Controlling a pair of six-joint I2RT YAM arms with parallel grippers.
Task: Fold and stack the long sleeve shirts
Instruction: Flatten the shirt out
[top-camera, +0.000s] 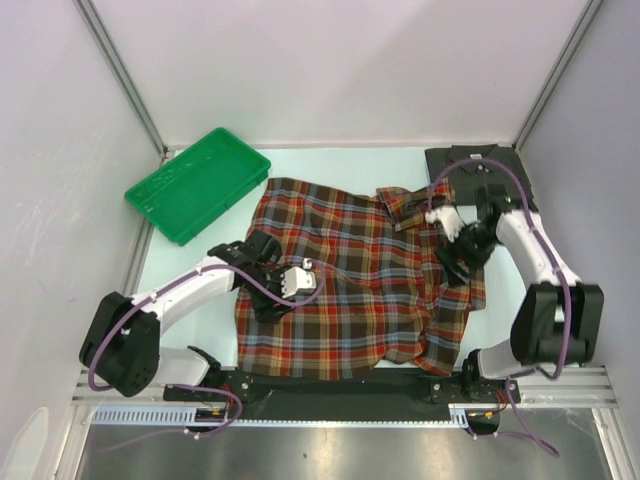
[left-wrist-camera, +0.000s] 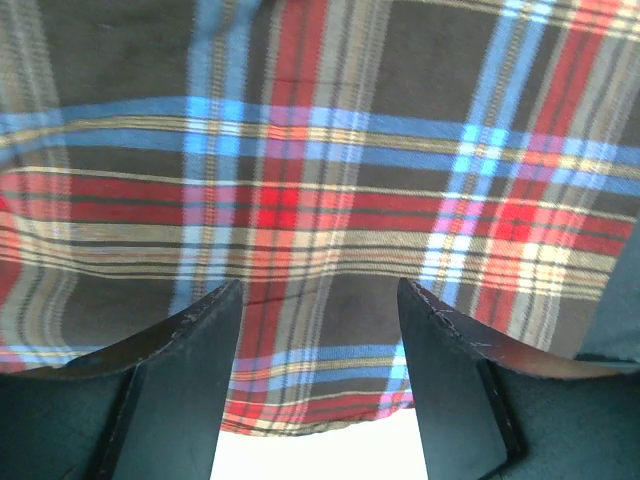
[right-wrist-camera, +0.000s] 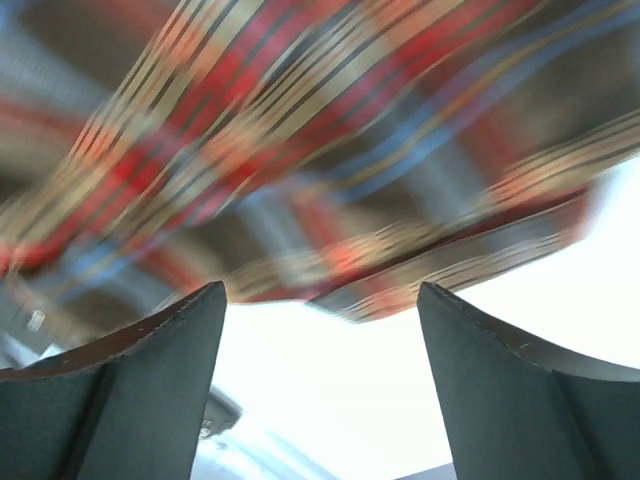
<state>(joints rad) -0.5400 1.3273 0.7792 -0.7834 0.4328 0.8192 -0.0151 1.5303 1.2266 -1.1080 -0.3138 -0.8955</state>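
The red, brown and navy plaid shirt (top-camera: 350, 280) lies spread and rumpled across the middle of the table, collar toward the back right. The charcoal grey shirt (top-camera: 475, 165) lies folded at the back right corner. My left gripper (top-camera: 268, 290) hovers over the plaid shirt's left part, jaws open, cloth (left-wrist-camera: 320, 200) filling its view with a hem edge between the fingers. My right gripper (top-camera: 458, 262) is over the shirt's right edge, jaws open, with a blurred plaid edge (right-wrist-camera: 330, 180) ahead of the fingers and bare table between them.
A green plastic tray (top-camera: 195, 185) sits tilted at the back left corner. White enclosure walls stand on the left, right and back. The arm bases and a black rail (top-camera: 340, 385) run along the near edge.
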